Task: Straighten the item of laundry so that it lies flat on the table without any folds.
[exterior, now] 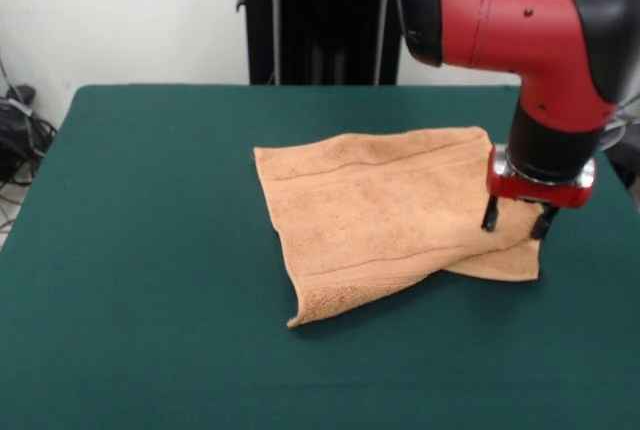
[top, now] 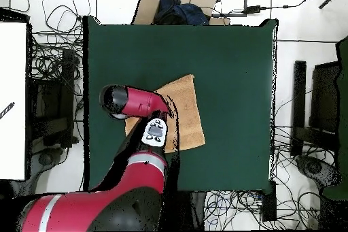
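The item of laundry (exterior: 385, 212), a peach-orange towel, lies right of the middle of the green table (exterior: 150, 250). Its right side is folded over, so a lower layer pokes out at the near right corner, and its near left corner curls up a little. My gripper (exterior: 516, 220) is open, pointing down over the towel's right edge, with its fingertips (exterior: 490, 218) at or just above the cloth. Nothing is held between them. In the overhead view the red arm (top: 139, 101) covers the gripper and one side of the towel (top: 187, 110).
The table (top: 231, 59) spreads wide around the towel on all sides. Cables and dark gear (exterior: 20, 135) lie on the floor beyond the left edge. A box and a bag (top: 178, 8) sit past one table edge in the overhead view.
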Available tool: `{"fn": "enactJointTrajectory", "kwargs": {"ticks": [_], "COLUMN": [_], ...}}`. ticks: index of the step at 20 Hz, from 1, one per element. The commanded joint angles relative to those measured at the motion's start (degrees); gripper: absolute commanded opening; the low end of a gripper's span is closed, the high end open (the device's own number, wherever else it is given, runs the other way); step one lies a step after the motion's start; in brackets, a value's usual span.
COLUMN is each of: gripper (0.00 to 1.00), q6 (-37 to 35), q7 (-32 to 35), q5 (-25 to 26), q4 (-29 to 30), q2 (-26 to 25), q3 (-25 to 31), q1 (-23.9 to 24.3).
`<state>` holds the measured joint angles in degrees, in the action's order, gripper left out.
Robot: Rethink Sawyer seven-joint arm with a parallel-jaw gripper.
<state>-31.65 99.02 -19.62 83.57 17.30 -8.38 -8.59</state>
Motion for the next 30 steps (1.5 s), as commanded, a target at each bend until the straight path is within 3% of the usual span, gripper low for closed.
{"fn": "enactJointTrajectory", "kwargs": {"ticks": [1,8,18,30], "gripper": [1.00,1.00,1.00,1.00], "q6": [-0.54,-4.34,-8.47,-3.05], "q7": [11.22,11.98,10.65,9.68], "q5": [2.26,1.36,0.47,-0.04], "q4": [-0.35,-0.62,-0.11,-0.13], "q2": [0.87,2.94,5.45,1.87], "q3": [-1.72,-3.15,-1.60,1.27], "q1": [-2.15,-4.04,-2.60,-0.71]}}
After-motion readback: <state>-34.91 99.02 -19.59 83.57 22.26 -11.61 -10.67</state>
